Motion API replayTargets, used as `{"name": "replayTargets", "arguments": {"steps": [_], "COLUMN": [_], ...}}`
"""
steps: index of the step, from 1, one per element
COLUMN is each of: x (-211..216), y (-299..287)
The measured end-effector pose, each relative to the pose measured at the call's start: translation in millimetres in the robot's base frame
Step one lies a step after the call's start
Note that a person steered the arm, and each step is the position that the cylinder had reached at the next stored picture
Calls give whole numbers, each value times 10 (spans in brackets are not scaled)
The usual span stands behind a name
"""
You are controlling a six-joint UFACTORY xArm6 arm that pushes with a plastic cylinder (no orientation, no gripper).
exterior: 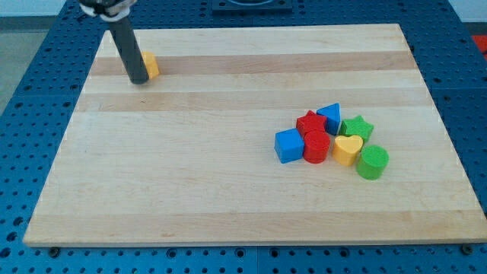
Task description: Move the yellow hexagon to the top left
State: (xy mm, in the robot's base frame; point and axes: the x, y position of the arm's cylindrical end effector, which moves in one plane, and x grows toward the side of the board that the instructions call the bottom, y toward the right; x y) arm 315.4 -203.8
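My tip (139,81) is resting on the table (228,190) near the view's top left, touching the yellow hexagon (151,65), which is sitting just to its right, partly hidden by the rod. There are no jaws here. The other blocks are clustering well apart at right.

Rod (128,49) hides part of yellow hexagon (151,65).
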Motion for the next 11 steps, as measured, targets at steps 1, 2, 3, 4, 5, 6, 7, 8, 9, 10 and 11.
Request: {"name": "replayTargets", "arguments": {"steps": [1,2,3,4,5,6,7,8,9,10,11], "x": [-238,-30,23,-89,-219,-260,-309,-365,-427,-481,-550], "y": [-95,100,751,782,732,554,383,207,71,-88,-134]}}
